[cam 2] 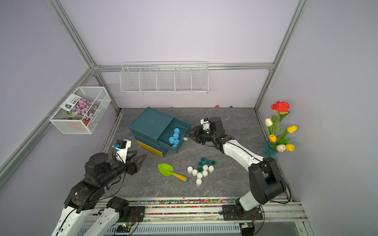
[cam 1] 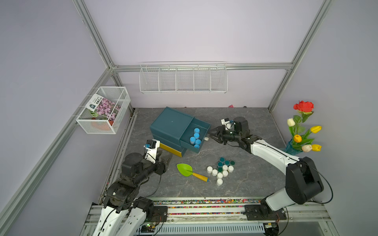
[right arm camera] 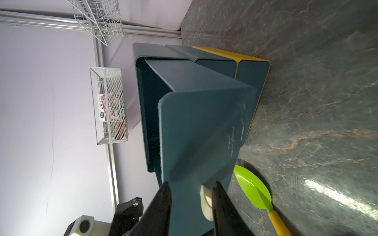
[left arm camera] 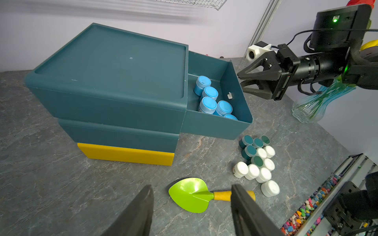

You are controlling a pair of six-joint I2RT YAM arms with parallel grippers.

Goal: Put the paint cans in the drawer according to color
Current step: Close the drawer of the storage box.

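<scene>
Top views show grey marbled tabletop (cam 1: 245,181), lilac walls (cam 1: 184,30); left fingers (cam 1: 167,158) gape empty, right fingers (cam 1: 214,130) sit part open near drawer knob (cam 1: 206,139).

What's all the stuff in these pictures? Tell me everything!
Blue paint cans: five, blue, in the open top drawer.
Teal paint cans: five, teal, tabletop.
White paint cans: seven, white, beside the teal ones.
Cabinet: one, teal with yellow base, centre.
Trowel: one, green with yellow handle, tabletop.
Wire rack: one, white, back wall.
Mesh basket: one, white, side wall.
Flowers: one bunch, mixed colours, in a vase, right edge.
Left gripper: one, black, open, near the cabinet.
Right gripper: one, black, part open near the drawer's knob.
</scene>
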